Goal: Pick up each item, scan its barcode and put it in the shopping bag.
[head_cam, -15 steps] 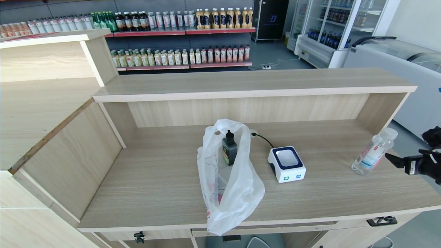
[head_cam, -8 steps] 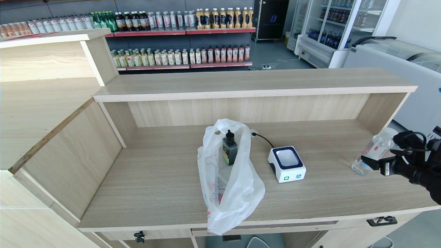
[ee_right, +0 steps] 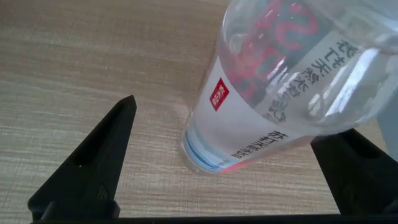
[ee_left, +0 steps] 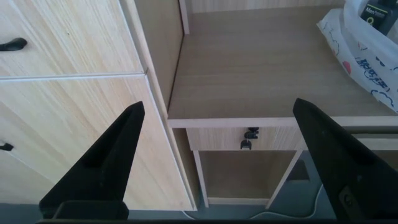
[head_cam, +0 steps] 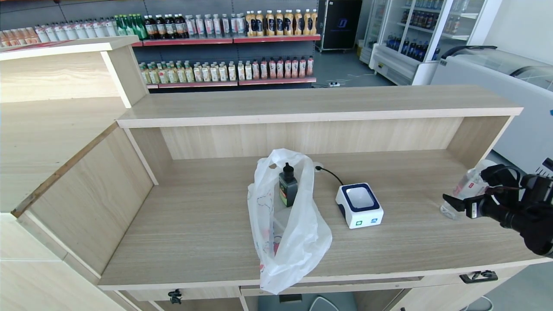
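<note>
Straddling the water bottle (ee_right: 267, 99) on the wooden counter (head_cam: 207, 224), right gripper (ee_right: 231, 123) spread wide; drink shelves (head_cam: 229, 41) behind

Clear water bottle (ee_right: 280, 93): white cap, red-and-blue label, standing on base between spread fingers of my right gripper (head_cam: 457, 202). White scanner (head_cam: 359, 205), blue-rimmed window facing up, well to gripper's left. White shopping bag (head_cam: 298, 233) just past scanner, mouth open; 1 black bottle (head_cam: 287, 186) upright inside.
</note>
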`<state>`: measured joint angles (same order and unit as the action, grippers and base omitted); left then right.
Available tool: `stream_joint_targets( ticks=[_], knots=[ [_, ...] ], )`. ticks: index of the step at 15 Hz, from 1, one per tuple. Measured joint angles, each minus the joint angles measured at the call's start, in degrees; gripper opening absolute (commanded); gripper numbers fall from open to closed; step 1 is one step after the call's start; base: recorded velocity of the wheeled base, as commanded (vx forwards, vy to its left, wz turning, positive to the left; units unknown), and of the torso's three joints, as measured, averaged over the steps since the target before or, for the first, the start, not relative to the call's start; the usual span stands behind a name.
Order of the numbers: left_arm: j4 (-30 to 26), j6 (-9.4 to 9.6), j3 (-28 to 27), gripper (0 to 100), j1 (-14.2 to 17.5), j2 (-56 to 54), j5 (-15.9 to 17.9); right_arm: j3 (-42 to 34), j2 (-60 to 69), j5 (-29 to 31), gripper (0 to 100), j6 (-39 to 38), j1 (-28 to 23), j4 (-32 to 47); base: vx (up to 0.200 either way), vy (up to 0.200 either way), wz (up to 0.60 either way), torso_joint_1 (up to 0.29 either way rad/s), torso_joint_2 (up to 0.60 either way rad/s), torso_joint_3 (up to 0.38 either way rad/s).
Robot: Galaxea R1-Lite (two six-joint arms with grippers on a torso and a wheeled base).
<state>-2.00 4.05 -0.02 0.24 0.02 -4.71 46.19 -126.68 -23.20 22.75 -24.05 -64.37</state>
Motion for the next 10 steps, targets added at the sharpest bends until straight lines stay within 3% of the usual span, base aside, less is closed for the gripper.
stream_joint_targets(
  ticks=[10],
  knots=[
    [-0.02,0.00,0.02,100,0.00,0.00,-0.02,3.15,-3.25,0.00,100,-0.34,2.39,-1.18,0.000,0.000,0.00,0.000,0.00,0.000]
  ],
)
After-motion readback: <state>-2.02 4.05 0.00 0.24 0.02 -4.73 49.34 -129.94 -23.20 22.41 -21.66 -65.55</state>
